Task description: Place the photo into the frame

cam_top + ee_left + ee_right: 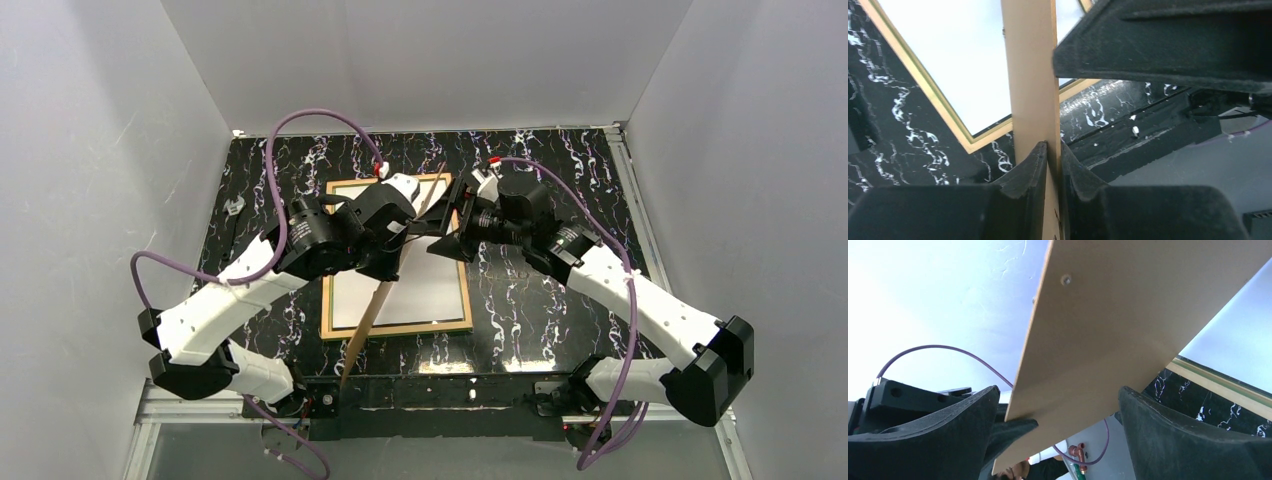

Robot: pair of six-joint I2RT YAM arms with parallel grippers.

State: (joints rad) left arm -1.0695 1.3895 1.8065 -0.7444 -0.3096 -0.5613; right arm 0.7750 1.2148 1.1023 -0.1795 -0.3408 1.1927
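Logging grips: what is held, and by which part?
The left gripper pinches the brown backing board by its thin edge; the right gripper is open, holding nothing.

The left arm (225,305) and right arm (645,305) wore white shells with black joints; a purple cable (310,110) looped along each, red-tipped.

The frame (398,328) lies flat at the middle of the table (540,300), with the photo (430,285) inside it. The backing board (365,335) stands on edge over them, slanting from the table's near edge toward the frame's far right corner, between the left gripper (1053,150) and the right gripper (1058,395).
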